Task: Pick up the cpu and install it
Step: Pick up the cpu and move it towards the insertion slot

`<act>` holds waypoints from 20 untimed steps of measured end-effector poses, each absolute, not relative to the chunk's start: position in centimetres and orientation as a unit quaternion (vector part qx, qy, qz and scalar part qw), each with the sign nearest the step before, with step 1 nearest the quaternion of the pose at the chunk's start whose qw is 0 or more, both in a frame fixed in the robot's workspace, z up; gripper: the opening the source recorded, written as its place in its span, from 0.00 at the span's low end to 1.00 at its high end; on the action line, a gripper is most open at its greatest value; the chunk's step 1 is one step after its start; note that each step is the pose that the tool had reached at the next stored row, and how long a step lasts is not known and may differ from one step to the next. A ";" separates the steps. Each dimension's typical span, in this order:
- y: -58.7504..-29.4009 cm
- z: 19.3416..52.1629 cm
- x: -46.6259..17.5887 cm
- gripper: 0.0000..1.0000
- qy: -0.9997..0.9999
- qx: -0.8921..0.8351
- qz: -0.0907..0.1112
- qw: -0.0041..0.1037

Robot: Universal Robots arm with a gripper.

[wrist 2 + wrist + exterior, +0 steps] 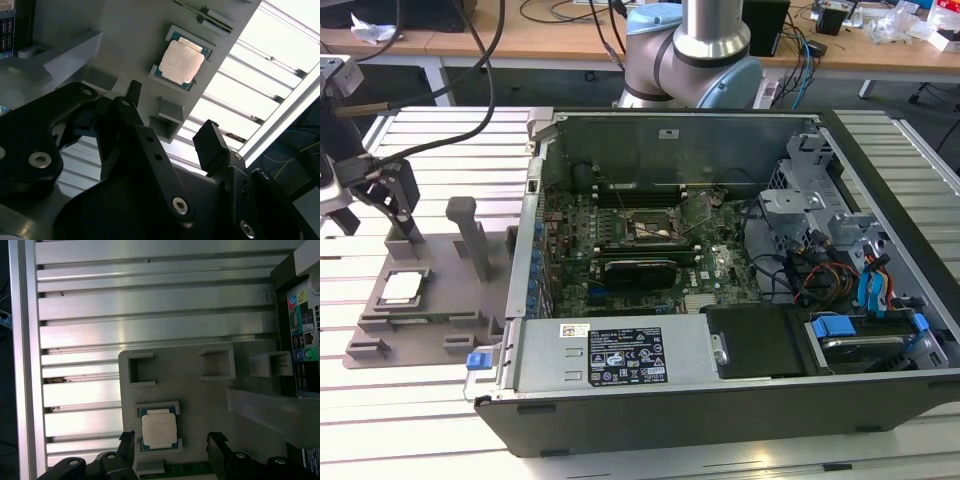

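My gripper (pixel 171 440) hangs wide open, empty, above the cpu (pixel 159 429), which lies flat in a recess of the grey tray (pixel 200 395). I reckon closing off-centre could tip the chip or snag the recess walls, and a skewed hold risks damaging the socket (pixel 650 232) beyond.

Silver arm (pixel 715 28), blue caps (pixel 738 84), black fingers (pixel 212 145)
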State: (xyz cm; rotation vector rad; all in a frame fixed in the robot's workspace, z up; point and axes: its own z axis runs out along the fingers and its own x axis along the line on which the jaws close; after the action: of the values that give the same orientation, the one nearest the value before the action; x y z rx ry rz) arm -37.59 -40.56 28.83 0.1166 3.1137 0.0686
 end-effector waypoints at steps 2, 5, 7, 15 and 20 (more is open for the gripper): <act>-40.6 28.8 -37.6 0.69 0.999 0.037 0.022 0.012; -40.6 28.7 -37.6 0.69 0.999 0.037 0.022 0.013; -40.6 28.6 -37.6 0.69 0.999 0.037 0.022 0.013; -40.6 28.2 -37.6 0.69 0.999 0.037 0.022 0.012; -40.6 27.8 -37.6 0.69 0.999 0.037 0.022 0.013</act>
State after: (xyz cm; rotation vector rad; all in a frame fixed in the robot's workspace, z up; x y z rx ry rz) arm -37.60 -40.56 27.80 0.1165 3.1136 0.0687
